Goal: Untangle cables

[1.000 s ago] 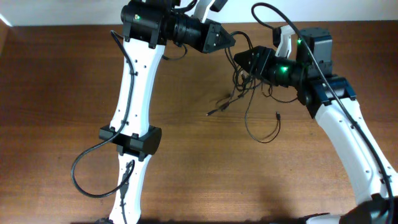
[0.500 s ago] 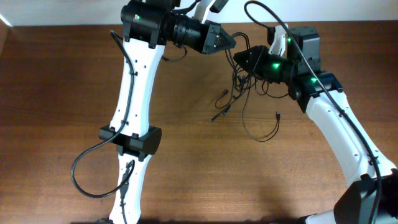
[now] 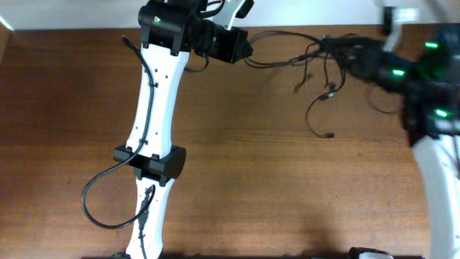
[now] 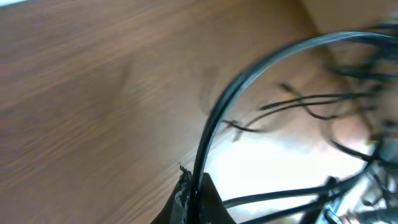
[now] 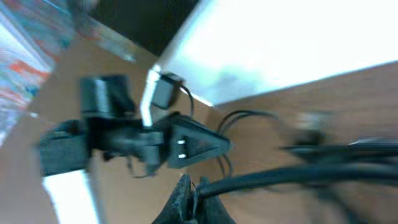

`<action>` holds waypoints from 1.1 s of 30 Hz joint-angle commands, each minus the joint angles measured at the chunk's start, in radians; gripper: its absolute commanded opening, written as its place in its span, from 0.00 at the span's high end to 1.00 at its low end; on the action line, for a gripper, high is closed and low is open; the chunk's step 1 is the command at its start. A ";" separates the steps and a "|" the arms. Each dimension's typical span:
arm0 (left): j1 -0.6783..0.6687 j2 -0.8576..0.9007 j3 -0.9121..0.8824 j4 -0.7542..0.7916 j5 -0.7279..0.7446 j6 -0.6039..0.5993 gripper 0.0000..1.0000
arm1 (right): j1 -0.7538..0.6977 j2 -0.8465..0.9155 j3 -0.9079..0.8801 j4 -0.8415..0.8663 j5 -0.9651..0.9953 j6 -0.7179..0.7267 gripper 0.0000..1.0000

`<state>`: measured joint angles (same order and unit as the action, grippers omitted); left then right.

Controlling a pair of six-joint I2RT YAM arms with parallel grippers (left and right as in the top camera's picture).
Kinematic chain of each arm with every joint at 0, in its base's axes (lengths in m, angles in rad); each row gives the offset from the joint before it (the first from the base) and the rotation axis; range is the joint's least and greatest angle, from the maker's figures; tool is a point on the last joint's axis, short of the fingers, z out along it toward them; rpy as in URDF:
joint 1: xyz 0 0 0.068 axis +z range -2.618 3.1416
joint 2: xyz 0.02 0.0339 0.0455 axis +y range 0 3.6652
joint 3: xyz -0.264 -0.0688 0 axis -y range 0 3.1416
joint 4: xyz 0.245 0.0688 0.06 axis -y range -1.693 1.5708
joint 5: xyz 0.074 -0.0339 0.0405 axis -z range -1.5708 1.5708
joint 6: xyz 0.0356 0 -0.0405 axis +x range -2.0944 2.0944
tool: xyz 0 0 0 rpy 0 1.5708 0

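The cables (image 3: pixel 321 66) are thin black cords. Several strands are stretched between my two grippers near the table's far edge. Loose loops with small plug ends (image 3: pixel 331 134) hang below the knot. My left gripper (image 3: pixel 243 49) is shut on a cable (image 4: pixel 214 124) that arcs up and to the right from its tips (image 4: pixel 193 186). My right gripper (image 3: pixel 334 47) is blurred in the overhead view. In the right wrist view it (image 5: pixel 191 186) is shut on a thick-looking black cable (image 5: pixel 280 174) that runs off to the right.
The brown wooden table (image 3: pixel 72 144) fills the view, and a white wall runs along its far edge (image 3: pixel 86 14). The left arm (image 3: pixel 154 122) crosses the table's left half with its own thick black cable loop (image 3: pixel 93 205). The right arm (image 3: pixel 431 165) stands at the right edge.
My right gripper has shut on a cable and swung right and towards the far edge. This drew the tangle right and stretched several strands from the left gripper, which stayed shut.
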<state>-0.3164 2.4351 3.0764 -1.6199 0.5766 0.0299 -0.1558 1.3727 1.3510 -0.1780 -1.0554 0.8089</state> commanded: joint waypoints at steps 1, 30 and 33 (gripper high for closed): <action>0.044 -0.011 0.013 -0.026 -0.185 -0.019 1.00 | -0.151 -0.063 0.011 0.011 -0.192 0.047 0.96; 0.043 -0.048 0.062 0.012 0.416 0.182 1.00 | -0.333 -0.005 0.011 -0.299 -0.163 -0.162 0.50; 0.045 -0.082 0.062 0.072 0.489 0.172 1.00 | -0.205 -0.005 0.011 -0.391 -0.029 -0.230 0.48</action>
<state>-0.2756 2.4302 3.1107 -1.5841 0.8509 0.1688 -0.4641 1.3643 1.3560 -0.5327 -1.2335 0.6868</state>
